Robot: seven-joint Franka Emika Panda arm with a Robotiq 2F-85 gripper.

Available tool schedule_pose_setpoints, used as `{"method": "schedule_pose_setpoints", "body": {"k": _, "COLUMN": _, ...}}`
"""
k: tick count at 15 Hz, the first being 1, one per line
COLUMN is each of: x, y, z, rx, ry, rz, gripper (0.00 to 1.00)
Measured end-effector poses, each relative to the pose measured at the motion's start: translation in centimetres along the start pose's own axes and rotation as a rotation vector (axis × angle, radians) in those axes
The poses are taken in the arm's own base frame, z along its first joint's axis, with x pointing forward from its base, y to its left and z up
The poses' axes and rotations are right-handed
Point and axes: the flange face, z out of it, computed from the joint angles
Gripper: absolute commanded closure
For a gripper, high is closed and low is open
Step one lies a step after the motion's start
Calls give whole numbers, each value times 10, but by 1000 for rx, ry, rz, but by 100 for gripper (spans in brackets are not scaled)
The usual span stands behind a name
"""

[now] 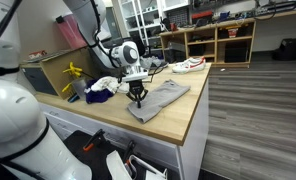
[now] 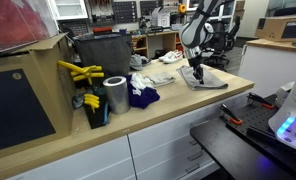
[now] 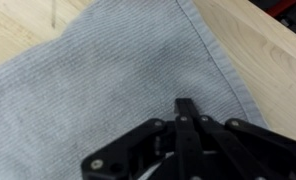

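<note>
Robot hand [image 1: 137, 97] had fingers together, tips pressed down on the gray cloth [image 3: 98, 70], probably pinching a fold; grip not confirmable. Gray cloth lay spread flat at the surface [image 1: 178, 125] corner, apart from the rags [image 2: 140, 92] heaped by the metal can [image 2: 115, 95].

Was a grey, finely ribbed cloth [image 3: 98, 80] — lay spread almost flat on the light wooden countertop [image 1: 103, 112], near its front edge and end corner — hemmed along one side, faintly rumpled, darker-smudged toward the middle.
</note>
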Motion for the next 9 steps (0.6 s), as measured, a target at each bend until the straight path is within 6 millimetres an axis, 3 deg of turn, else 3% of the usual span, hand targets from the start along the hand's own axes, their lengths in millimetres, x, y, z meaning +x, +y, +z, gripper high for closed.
{"method": "schedule_pose_setpoints", "body": {"k": 9, "x": 36, "y": -54, "z": -12, "rx": 50, "ry": 40, "rz": 2, "gripper": 100}}
